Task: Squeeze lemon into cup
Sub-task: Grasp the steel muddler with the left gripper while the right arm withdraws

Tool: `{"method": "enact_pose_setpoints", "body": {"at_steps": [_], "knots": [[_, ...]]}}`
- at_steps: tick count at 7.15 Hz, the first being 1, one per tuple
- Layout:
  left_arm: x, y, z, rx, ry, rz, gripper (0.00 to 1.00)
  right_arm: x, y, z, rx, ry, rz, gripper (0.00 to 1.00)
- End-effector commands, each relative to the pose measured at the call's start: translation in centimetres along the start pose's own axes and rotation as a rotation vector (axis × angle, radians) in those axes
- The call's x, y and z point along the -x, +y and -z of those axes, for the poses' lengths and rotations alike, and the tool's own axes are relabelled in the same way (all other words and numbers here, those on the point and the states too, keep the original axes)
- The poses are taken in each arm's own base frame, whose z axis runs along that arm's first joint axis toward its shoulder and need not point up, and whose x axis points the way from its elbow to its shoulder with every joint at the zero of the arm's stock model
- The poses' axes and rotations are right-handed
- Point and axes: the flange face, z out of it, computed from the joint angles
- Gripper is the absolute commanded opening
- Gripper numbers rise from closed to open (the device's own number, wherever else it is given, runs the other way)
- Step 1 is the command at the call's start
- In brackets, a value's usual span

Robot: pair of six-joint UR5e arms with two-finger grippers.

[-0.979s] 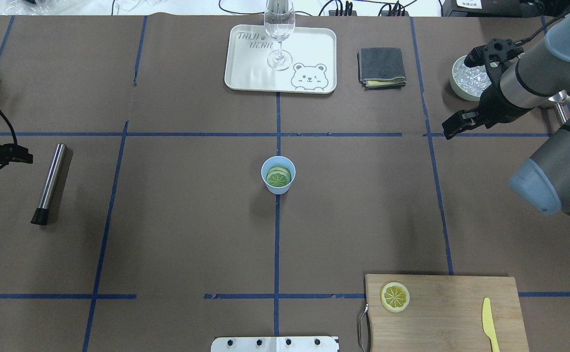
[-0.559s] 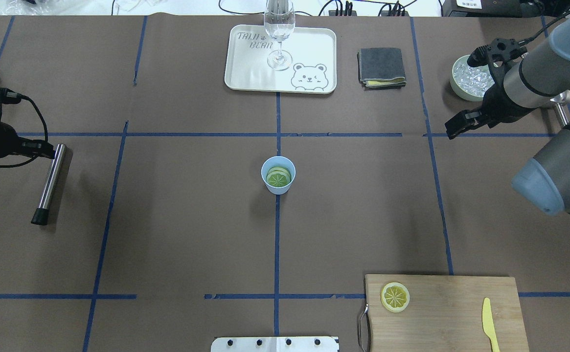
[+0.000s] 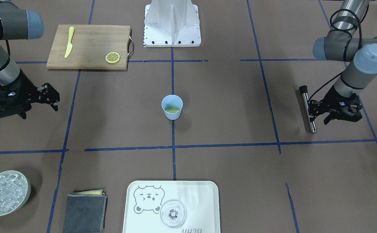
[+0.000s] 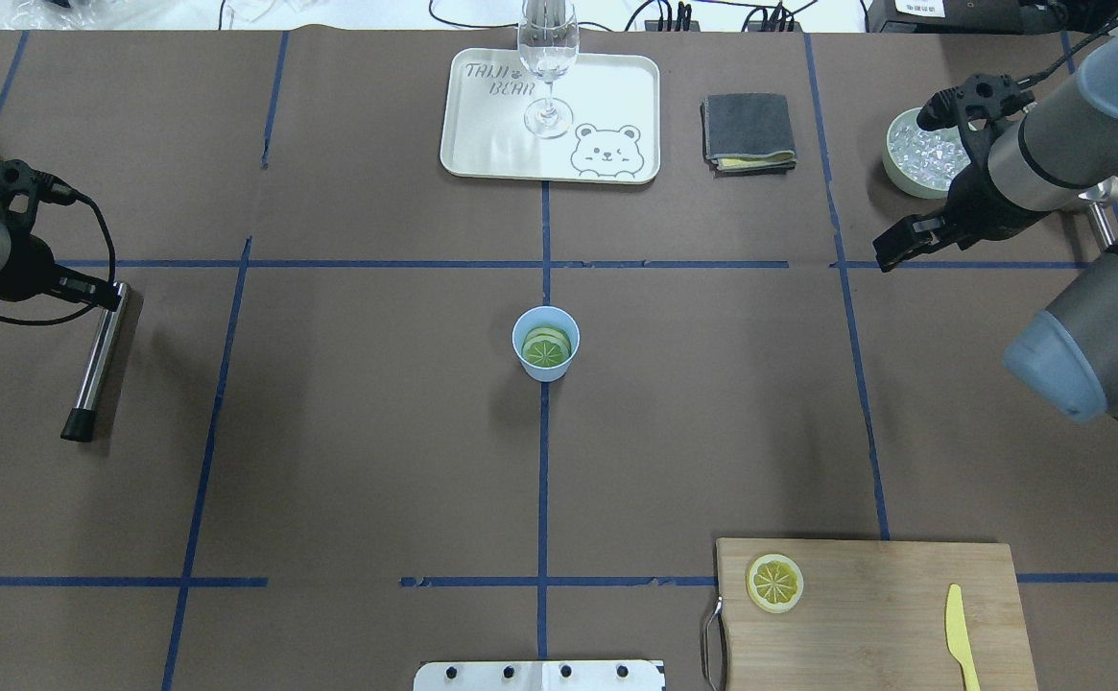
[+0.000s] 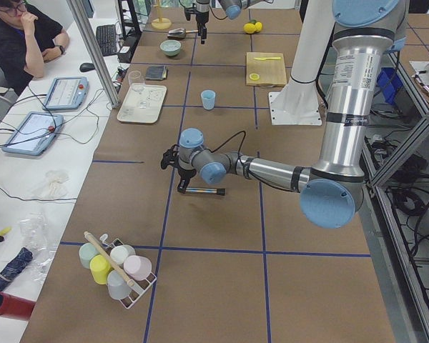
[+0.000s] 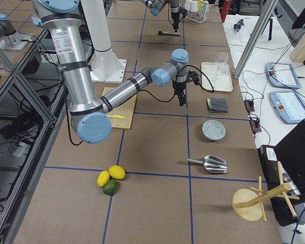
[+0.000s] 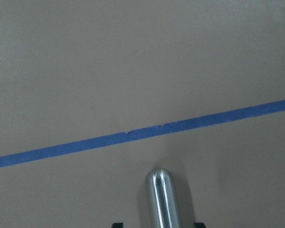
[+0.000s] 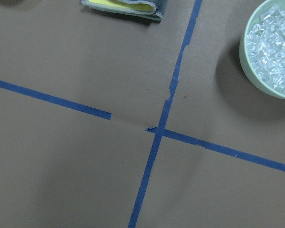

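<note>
Lemon (image 4: 774, 583) sits on the board (image 4: 904, 624) at 5 o'clock from the cup (image 4: 545, 344). Left gripper (image 4: 109, 296), fingers apart, straddles the rod (image 4: 98, 355) at 9. Right gripper (image 4: 890, 254), fingers apart too, hangs at 2 by the ice bowl (image 4: 923, 154).

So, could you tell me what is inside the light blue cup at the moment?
Inside the light blue cup lie overlapping green citrus slices. They cover the bottom, so anything beneath them cannot be seen.

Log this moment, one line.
left pincer open at rod | right pincer open, empty | lemon on board | cup mid-table
</note>
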Motion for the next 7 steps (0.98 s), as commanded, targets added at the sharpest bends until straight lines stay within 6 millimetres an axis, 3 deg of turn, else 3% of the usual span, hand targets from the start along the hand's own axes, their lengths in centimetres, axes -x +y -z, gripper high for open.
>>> {"method": "enact_pose_setpoints", "body": {"at_steps": [1, 3, 7], "knots": [[-0.01, -0.04, -0.13, 0.005, -0.001, -0.006, 0.55, -0.03, -0.02, 0.00, -0.002, 0.003, 0.000, 1.00], [0.38, 0.11, -0.57, 0.011, -0.007, 0.076, 0.50, -0.07, -0.03, -0.06, -0.001, 0.004, 0.001, 1.00], [0.11, -0.04, -0.33, 0.007, -0.003, 0.122, 0.49, 0.08, -0.21, 0.07, -0.007, 0.006, 0.006, 1.00]]}}
